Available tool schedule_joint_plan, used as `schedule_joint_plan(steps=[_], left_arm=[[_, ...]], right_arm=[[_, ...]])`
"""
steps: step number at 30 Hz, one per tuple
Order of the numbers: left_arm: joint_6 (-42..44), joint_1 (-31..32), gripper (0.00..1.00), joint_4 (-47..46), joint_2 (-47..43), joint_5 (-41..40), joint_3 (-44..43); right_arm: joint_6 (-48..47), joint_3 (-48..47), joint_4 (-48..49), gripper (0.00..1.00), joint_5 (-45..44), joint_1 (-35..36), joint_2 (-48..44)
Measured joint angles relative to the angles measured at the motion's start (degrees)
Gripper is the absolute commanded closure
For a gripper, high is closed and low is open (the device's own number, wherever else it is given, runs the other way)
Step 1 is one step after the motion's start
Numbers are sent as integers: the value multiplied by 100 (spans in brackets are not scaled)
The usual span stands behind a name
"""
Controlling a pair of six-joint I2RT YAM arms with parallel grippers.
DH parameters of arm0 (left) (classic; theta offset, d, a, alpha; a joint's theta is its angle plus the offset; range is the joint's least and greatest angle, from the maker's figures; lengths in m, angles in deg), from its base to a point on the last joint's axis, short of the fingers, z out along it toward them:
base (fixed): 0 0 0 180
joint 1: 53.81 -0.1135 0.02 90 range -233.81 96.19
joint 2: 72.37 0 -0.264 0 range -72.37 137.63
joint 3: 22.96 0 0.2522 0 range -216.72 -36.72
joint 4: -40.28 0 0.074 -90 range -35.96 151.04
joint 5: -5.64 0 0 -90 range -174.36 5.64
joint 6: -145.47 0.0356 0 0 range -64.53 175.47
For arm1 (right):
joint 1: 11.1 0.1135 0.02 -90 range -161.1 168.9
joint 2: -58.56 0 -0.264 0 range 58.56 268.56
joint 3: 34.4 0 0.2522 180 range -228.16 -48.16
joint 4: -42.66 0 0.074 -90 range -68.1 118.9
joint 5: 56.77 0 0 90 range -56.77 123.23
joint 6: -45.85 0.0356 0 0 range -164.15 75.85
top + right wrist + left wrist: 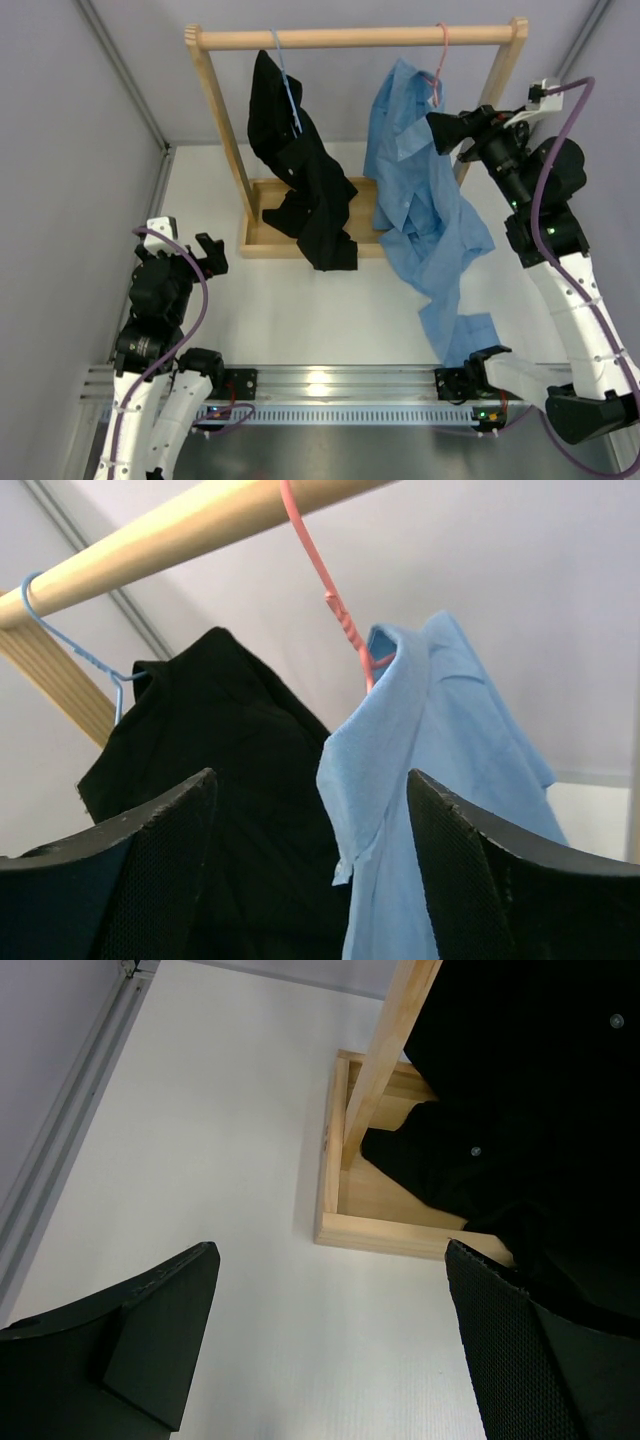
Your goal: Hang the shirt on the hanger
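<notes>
Wooden rack (355, 38): stands at the far side of the table. Under its rail, toward the right post, your light blue shirt (415, 170) hangs by the collar, its tail trailing onto the table in front of the rack base. Your right arm is raised and stretched to the rail's right end. The right gripper (442, 133) is open and holds nothing, just beside the collar. The left gripper (212, 252) is wide open and empty, low, left of the rack base. The pink hanger (440, 60) hooks over the rail, its neck entering the collar.
</notes>
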Motion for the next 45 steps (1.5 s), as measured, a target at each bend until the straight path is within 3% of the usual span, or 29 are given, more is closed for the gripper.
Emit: schedule_joint_plan(steps=[8,10,12,23,27,34,40,45], left_arm=[[2,0,2,0,-2,-2,0],[2,0,2,-2,-2,-4,0],[2,0,2,0,-2,-4,0],[2,0,2,-2,-2,2,0],[2,0,2,0,0,28,2],[-2,0,2,-2,-4,-9,2],[-4,0,2,4,-20,-175,2],[-28,-2,2,63,-380,-599,2]], right_arm=[[-907,380,-544,14,-332,-81,-507],[-1082,728,-817,11,-332,-83,-789],[-1202,1029,-1095,1,-262,-83,-1102],[-1552,1587,-2037,1,-116,-83,-2599],[-1624,1478,-2190,4,-125,-81,-2284],[-1633,1453,-2448,0,-66,-79,-1707],[-1650,1591,-2900,1,13,-74,-2809],[-1759,1436,-3462,0,-780,76,-3783]])
